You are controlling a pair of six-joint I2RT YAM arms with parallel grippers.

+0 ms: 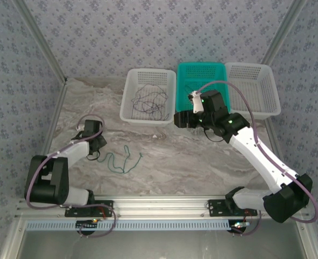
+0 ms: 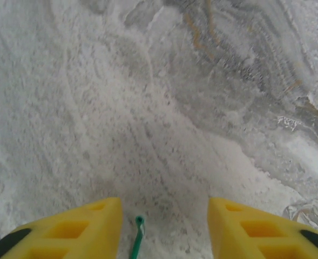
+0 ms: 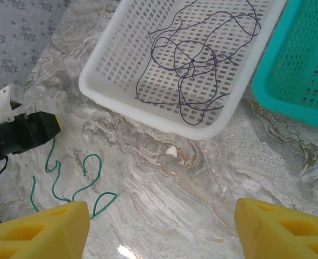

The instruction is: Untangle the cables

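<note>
Landmark: white basket (image 1: 127,94) holding the tangle.

- Dark cables (image 1: 150,100) lie inside the basket in overlapping loops that cross near its middle. Judged not yet separated.
- Teal-green cable (image 1: 121,160) lies squiggled on the worktop (image 1: 191,156), well in front of the basket's left corner, apart from the rest.
- Left claw (image 2: 164,208) sits low at the cable end farthest from the basket. Jaws are about half open, with the cable tip between them, unpinched. By my reading it is placed to close on it.
- Right claw (image 3: 161,210) hovers off the basket's near right corner, jaws wide and empty, facing the tangle. It is holding still.

Unclear:
- I cannot count the strands in the tangle or tell whether one is blue.
- The right wrist view cuts off the basket's far edge.
- The right arm covers part of the teal basket (image 1: 202,73) just right of it.
</note>
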